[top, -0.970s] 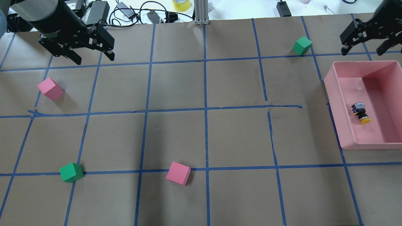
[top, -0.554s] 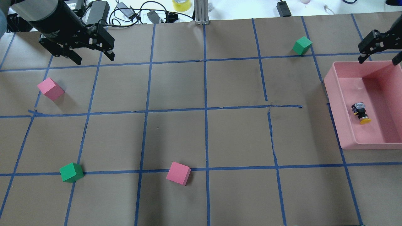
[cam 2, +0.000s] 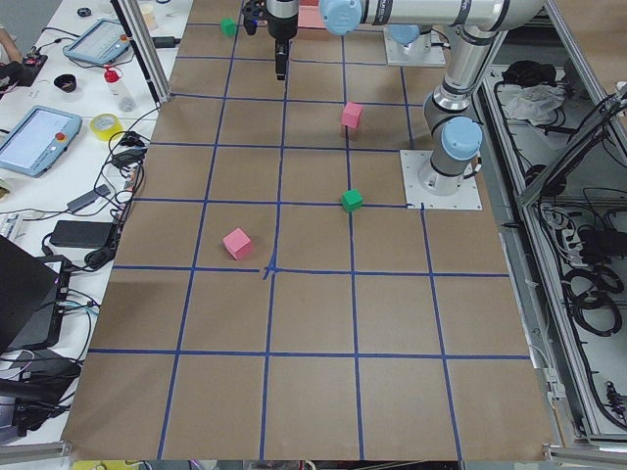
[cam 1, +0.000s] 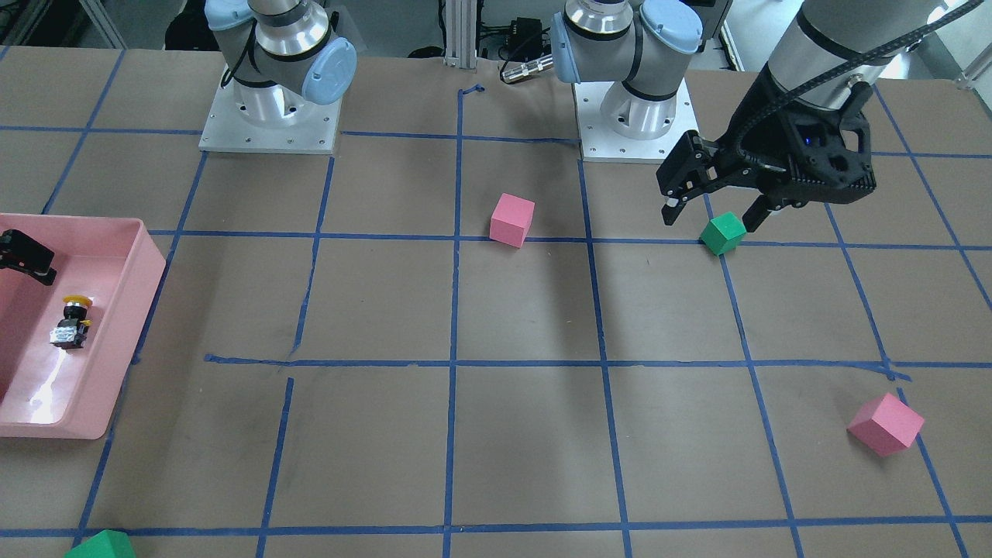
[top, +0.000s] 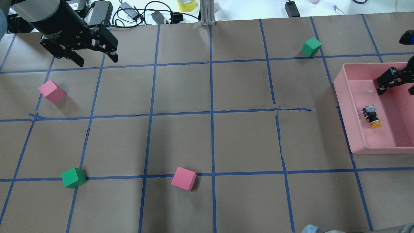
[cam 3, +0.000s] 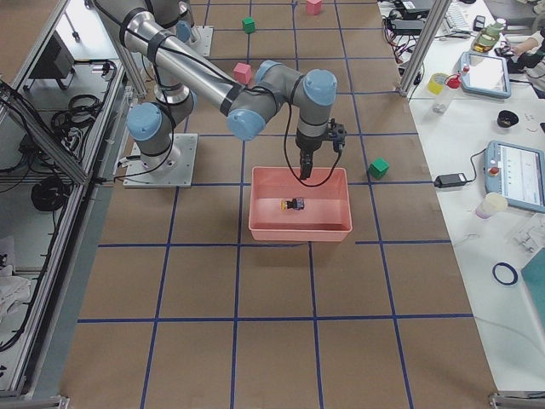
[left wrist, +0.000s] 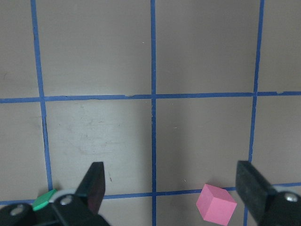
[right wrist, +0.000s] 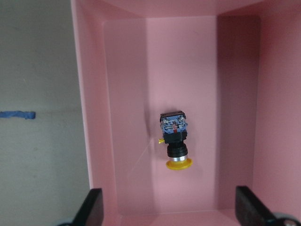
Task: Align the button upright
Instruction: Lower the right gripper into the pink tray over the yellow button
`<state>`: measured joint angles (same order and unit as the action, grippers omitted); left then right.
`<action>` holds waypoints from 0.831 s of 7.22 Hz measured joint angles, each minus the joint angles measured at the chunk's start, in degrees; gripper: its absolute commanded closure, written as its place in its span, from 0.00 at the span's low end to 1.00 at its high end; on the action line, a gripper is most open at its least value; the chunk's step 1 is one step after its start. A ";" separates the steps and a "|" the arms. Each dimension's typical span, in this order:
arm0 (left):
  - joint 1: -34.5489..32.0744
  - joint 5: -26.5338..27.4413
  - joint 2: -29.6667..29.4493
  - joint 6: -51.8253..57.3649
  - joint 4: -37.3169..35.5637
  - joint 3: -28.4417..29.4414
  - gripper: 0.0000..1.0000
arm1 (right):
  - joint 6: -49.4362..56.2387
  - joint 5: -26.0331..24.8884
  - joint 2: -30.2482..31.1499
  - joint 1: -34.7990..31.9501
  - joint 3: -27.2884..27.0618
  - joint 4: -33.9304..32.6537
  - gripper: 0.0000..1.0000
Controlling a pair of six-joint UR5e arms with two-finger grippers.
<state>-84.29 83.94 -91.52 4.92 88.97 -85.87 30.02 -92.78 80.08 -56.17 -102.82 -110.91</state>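
Observation:
The button [top: 371,116] lies on its side on the floor of the pink bin [top: 343,106], yellow cap toward the robot, blocky base away. It also shows in the right wrist view [right wrist: 175,141] and the front view [cam 1: 72,322]. My right gripper [top: 398,84] is open and empty over the far part of the bin, apart from the button; in its wrist view [right wrist: 171,207] the button lies ahead between the fingers. My left gripper [top: 97,60] is open and empty, hanging above the table at the far left.
A green cube [top: 311,47] sits far left of the bin. A pink cube [top: 51,91], a green cube [top: 73,177] and another pink cube [top: 183,178] lie on the taped brown table. Cables and a tape roll [top: 186,5] line the far edge.
My right gripper has moved from beyond the bin's far rim to over the bin, closer to the button. The left arm, button and cubes have not moved.

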 measured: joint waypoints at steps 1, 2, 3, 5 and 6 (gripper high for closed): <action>0.00 0.00 0.00 0.00 -0.02 0.00 0.00 | 0.34 -0.13 -0.63 0.72 -2.17 -2.69 0.00; 0.00 0.00 0.01 0.00 -0.02 0.00 0.00 | 0.44 -0.22 -1.82 1.25 -3.48 -4.96 0.00; 0.00 0.00 0.01 0.00 -0.03 0.00 0.00 | 0.44 -0.32 -3.25 1.79 -4.03 -6.39 0.00; 0.00 0.00 -0.03 0.00 -0.03 0.00 0.00 | 0.45 -0.51 -5.18 2.37 -4.35 -7.20 0.00; 0.00 0.00 -0.01 0.00 -0.03 0.00 0.00 | 0.45 -0.55 -6.02 2.46 -4.38 -7.29 0.00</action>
<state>-84.29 83.94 -91.53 4.92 88.95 -85.87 30.47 -93.33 74.07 -53.71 -107.20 -118.20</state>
